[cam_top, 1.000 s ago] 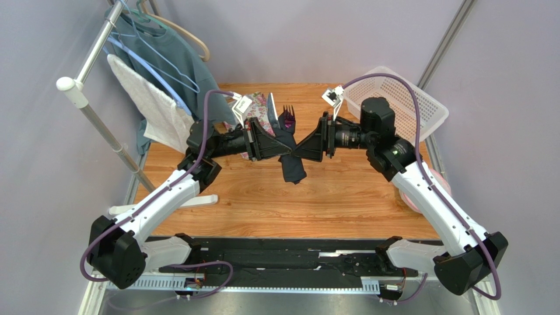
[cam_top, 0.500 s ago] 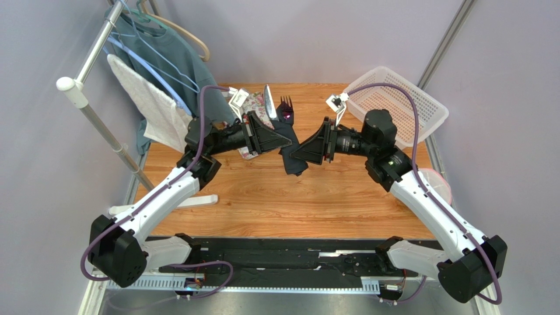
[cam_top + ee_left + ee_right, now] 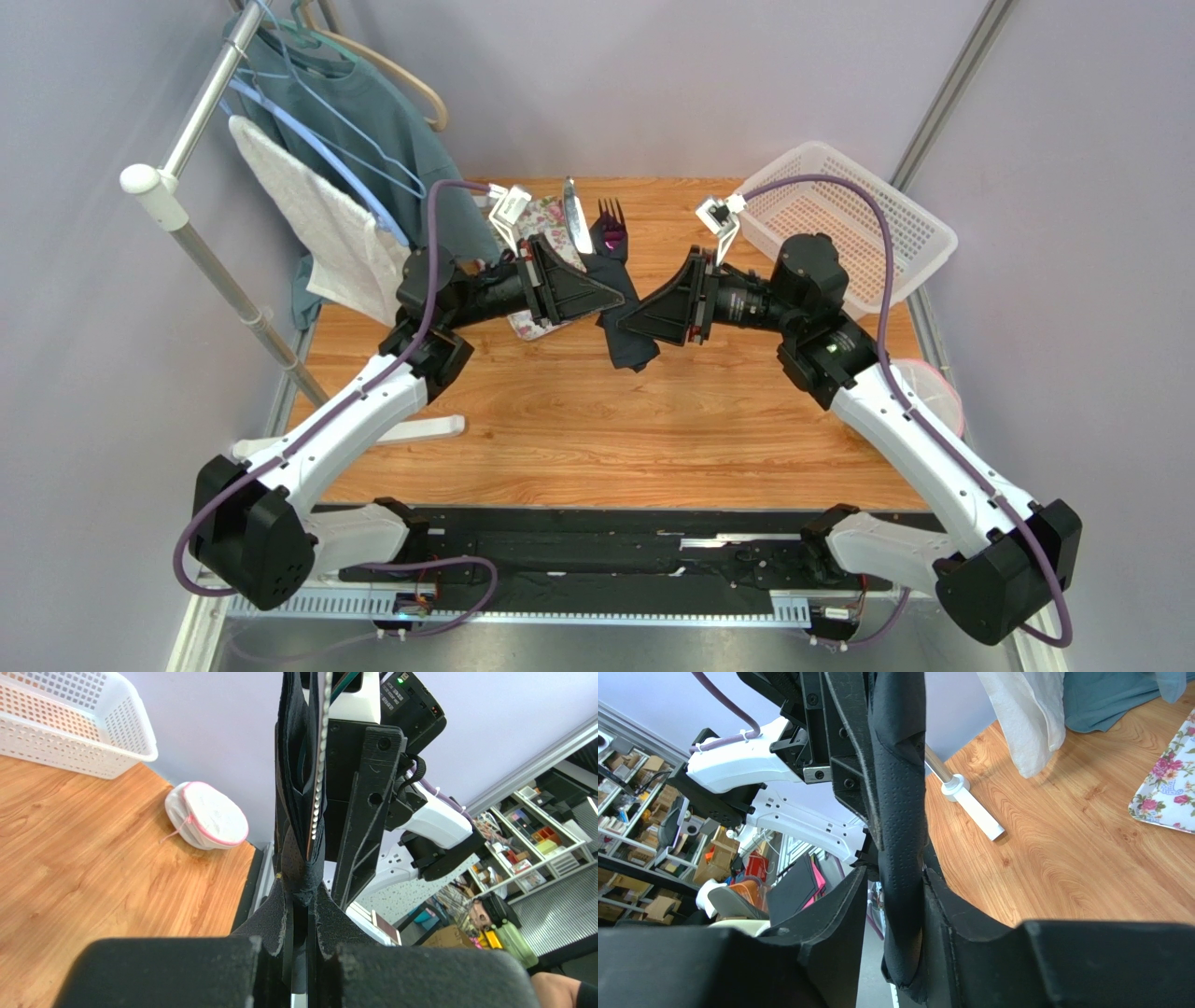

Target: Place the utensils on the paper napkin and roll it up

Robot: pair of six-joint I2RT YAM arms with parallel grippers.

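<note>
Aloft over the wooden desk (image 3: 561,434), the two arms meet nose to nose. The white basket (image 3: 842,224) sits off to the right, and the floral tray (image 3: 530,325) is partly hidden beneath the left arm. Between the arms hangs the black paper napkin (image 3: 630,350), bunched into a loose upright wrap clear of the desk, its lower corner dangling free. The left end effector (image 3: 615,298) is pinched narrow on one side of the fold and the right end effector (image 3: 633,319) is clamped on the other. Both wrist views show dark paper squeezed between the pads, the jaws nearly closed. The pale grey knife (image 3: 570,205) and the purple fork (image 3: 612,221) stick up from the top of the wrap, their heads exposed.

The roll looks far from tight, and that is where the trouble lies. The utensils seem to be kept in place only by the squeeze on the paper. If either grip eases, or the arms draw apart, the thin sheet could tear at the pinch or unfurl. Knife and fork would then slide out onto the tray or desk. The knife leans away from the fork and looks the likelier to tip. The left wrist view shows its serrated edge lying against the paper, so a hard twist might cut the paper.
</note>
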